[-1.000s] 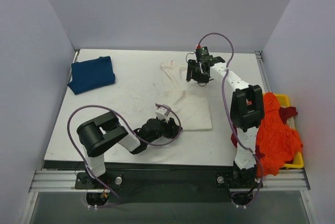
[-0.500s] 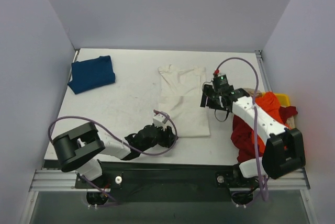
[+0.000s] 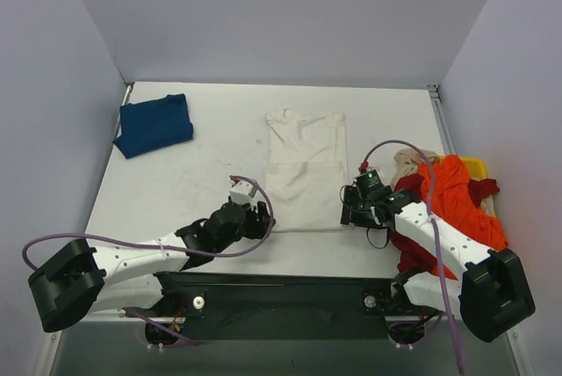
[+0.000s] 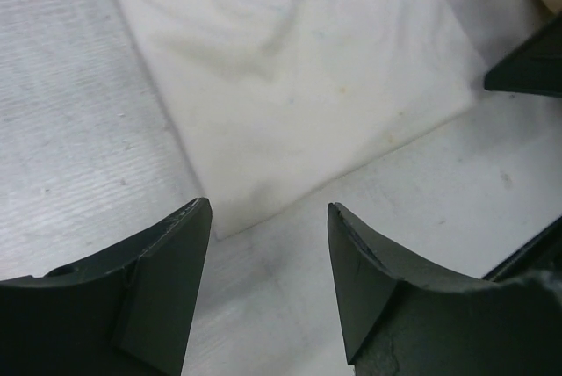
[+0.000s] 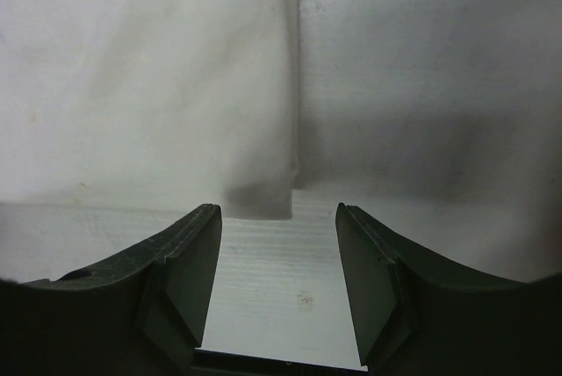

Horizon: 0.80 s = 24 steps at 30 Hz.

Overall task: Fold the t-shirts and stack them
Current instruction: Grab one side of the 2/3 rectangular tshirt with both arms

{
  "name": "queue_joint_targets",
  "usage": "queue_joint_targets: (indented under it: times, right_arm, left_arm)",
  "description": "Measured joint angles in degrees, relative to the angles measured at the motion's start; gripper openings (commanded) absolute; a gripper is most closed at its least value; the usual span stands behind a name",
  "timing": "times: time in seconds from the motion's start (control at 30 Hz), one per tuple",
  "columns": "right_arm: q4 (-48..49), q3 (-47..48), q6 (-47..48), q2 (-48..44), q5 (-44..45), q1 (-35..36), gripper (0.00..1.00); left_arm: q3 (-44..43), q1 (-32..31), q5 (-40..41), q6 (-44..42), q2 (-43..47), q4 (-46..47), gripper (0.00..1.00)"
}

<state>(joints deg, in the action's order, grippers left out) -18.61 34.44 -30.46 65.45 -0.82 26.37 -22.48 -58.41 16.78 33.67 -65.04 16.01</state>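
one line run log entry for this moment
stage: folding cream t-shirt | left jaws: open, at near left corner | right jaws: open, at near right corner | blue t-shirt: folded, far left

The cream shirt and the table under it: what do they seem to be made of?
The cream t-shirt looks like soft matte cloth, probably cotton: it lies in gentle creases and carries faint stains. The table looks like a hard matte white board, perhaps laminate: fine parallel lines and grey scuffs show on it.
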Motion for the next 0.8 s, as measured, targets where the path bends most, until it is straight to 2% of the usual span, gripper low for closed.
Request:
queue_joint_targets:
  times: [0.2,0.47,0.8]
  right_arm:
    - [1.01,-2.29,-1.05,0.04,0.0,0.0,0.49]
    - [3.58,-4.48,-1.42,2.64,0.0,0.0,0.4]
    - [4.81,-4.98,-1.66,3.91,0.0,0.0,0.27]
  left_arm:
    - [1.95,5.33,-2.16,1.75,0.28,-3.41,0.66]
    - [2.97,6.01,-6.08,3.23,-2.51,-3.06,0.66]
    - [2.97,6.03,-7.32,4.09,-5.4,-2.54,0.64]
